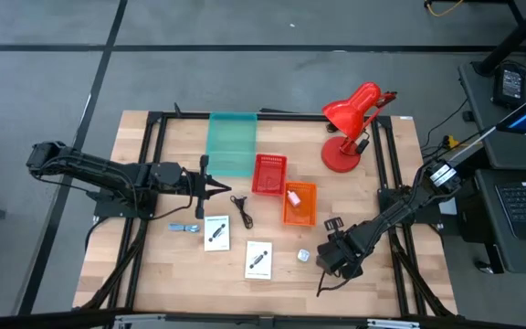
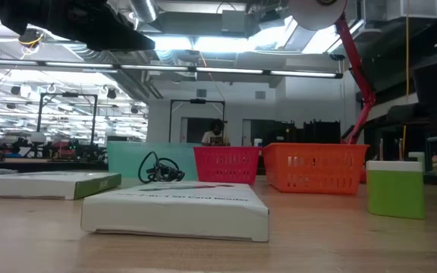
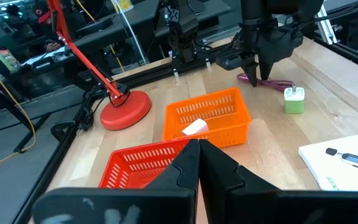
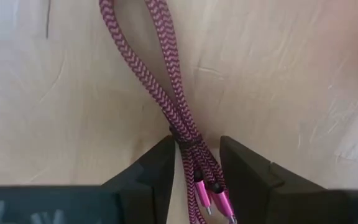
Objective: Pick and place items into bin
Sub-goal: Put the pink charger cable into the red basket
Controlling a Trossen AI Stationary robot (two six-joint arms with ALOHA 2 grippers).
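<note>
- While the left gripper (image 1: 229,189) is waiting with fingers pressed together near the bench's middle, beside the red bin (image 1: 268,174), the right gripper (image 1: 329,259) is working right of the middle, toward the front.
- Its fingers are standing apart, straddling the dark pink cable (image 4: 166,87) lying flat on the wood, seemingly lined up at the cable's banded neck for a firm pinch.
- Nothing is lifting yet; the orange bin (image 1: 300,203) looks like the closest drop.
</note>
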